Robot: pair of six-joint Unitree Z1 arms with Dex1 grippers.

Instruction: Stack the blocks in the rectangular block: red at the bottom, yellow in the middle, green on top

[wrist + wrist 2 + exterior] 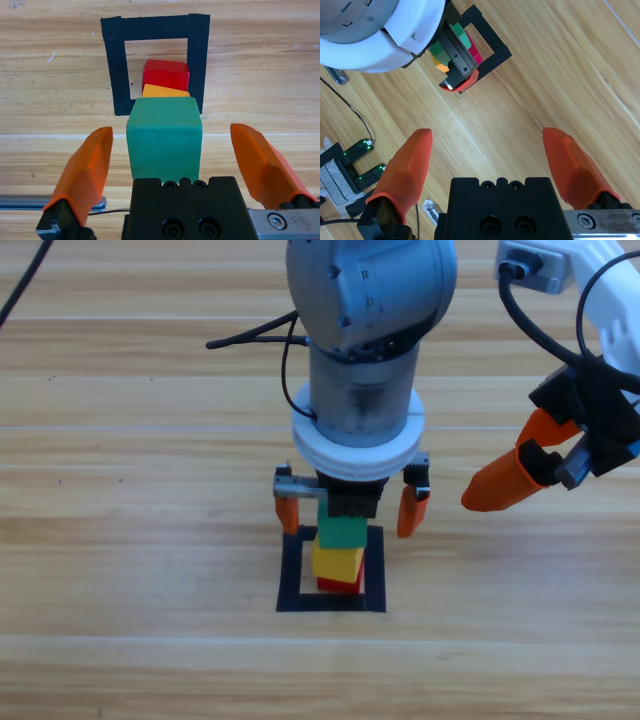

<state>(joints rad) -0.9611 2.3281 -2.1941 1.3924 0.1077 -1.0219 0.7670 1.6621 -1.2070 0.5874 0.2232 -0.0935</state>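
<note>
Green (pixel 164 140) free between left hand (pixel 172 150) jaws

Left gripper (pixel 352 512) pointing straight down mid-table, fingers (pixel 85 172) spread wide apart. Right gripper (pixel 500 485) off beside it, tilted, fingers (pixel 406 167) parted too, holding nothing.

Grey arms, orange-jawed black end effectors

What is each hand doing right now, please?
Left hand: open, around the green block, not gripping.
Right hand: open, empty, off to the side.
</note>
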